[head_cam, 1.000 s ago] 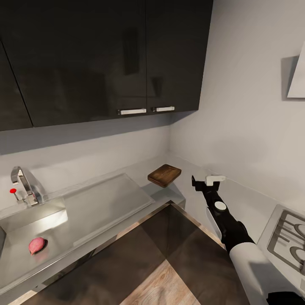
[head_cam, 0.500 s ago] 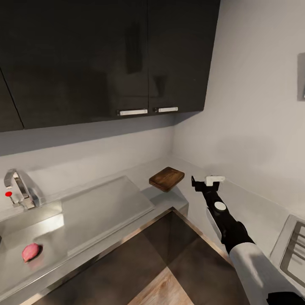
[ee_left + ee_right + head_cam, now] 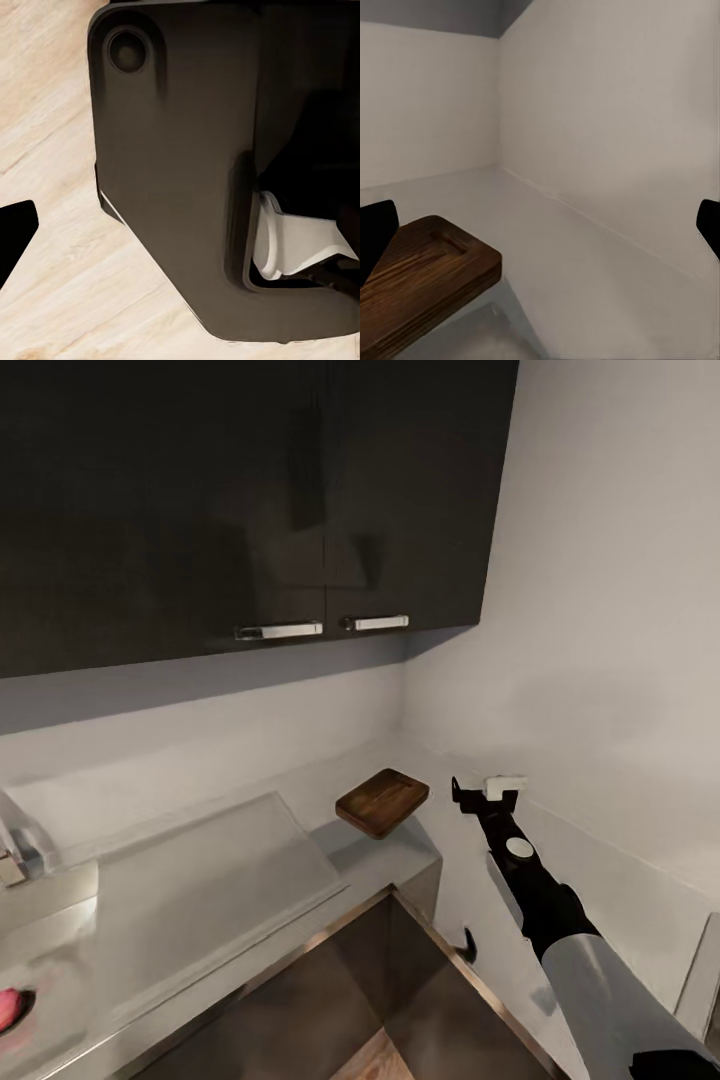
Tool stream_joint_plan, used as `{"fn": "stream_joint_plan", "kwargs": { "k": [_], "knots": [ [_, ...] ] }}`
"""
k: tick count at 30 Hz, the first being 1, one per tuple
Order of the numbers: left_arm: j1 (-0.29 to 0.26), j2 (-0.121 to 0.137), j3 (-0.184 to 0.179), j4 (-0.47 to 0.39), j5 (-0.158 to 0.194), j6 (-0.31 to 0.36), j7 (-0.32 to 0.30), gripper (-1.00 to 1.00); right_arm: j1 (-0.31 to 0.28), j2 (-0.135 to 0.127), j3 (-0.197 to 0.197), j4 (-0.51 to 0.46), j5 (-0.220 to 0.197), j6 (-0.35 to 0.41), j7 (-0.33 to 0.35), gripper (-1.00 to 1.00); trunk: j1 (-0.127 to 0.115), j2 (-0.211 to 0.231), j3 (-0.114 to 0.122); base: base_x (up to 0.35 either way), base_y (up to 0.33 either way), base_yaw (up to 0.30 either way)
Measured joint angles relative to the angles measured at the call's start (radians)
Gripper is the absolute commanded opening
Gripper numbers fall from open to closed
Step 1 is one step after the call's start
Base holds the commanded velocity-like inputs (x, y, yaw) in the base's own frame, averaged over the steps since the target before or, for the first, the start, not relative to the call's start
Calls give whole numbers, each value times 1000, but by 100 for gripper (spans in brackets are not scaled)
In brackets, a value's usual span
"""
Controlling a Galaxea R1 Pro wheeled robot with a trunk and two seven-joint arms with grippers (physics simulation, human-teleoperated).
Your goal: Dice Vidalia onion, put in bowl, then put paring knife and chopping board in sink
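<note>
The right gripper (image 3: 487, 789) is held out over the countertop (image 3: 400, 850) at about 4 o'clock from the middle of the head view, its two fingers spread wide and empty; the right wrist view shows a dark fingertip at each side with bare wall between them. The chopping board (image 3: 382, 802) lies flat in the corner, just beside the gripper at its 9 o'clock, not touching it. The Vidalia onion (image 3: 8, 1010) sits far off at 8 o'clock, cut by the picture's edge, in the sink (image 3: 40, 920), well apart from the gripper. No knife or bowl can be made out. The left gripper's state cannot be told: the left wrist view gives one dark fingertip (image 3: 13, 232) over pale wood floor (image 3: 67, 277) beside the robot's dark base (image 3: 180, 172).

The main risk is reach. The onion lies at the far end from the outstretched right arm, so a grab across the counter could sweep the board off its place. With the onion half out of view, a blind approach may miss the small bulb or knock it rolling around the basin.
</note>
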Motion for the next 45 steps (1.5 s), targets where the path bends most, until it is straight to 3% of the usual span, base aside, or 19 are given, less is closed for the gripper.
{"fn": "stream_joint_plan", "kwargs": {
  "k": [13, 17, 22, 23, 27, 38, 45],
  "knots": [
    [0, -8, -1, 1, 0, -2, 0, 100, 0, 0, 0, 43, 0, -3, 0, 100, 0, 0, 0, 189, -107, 0],
    [0, 6, -1, 3, 0, -2, 1, 100, 0, 0, 0, 48, 0, -3, -1, 100, 0, 0, 0, 21, -11, 0],
    [1, 44, 0, 31, 1, 0, 3, 100, 0, 0, -3, 52, 0, 14, -6, 100, 0, 0, 0, 3, -1, 0],
    [2, 62, 0, 40, 1, 1, 4, 100, 0, 0, -4, 52, 0, 46, -7, 100, 0, 0, 0, 0, 0, 0],
    [4, 75, -1, 46, 1, 4, 4, 100, -3, 2, -6, 54, 0, 140, -9, 100, 0, 0, 0, 0, 0, 0],
    [6, 78, -1, 47, 1, 8, 3, 100, -29, 7, -5, 36, -2, 330, -7, 100, 0, 0, 0, 0, 0, 0],
    [6, 76, -1, 47, 0, 8, 3, 100, -102, 24, -4, 30, -3, 610, -2, 100, 0, 0, 0, 0, 0, 0]
  ]
}}
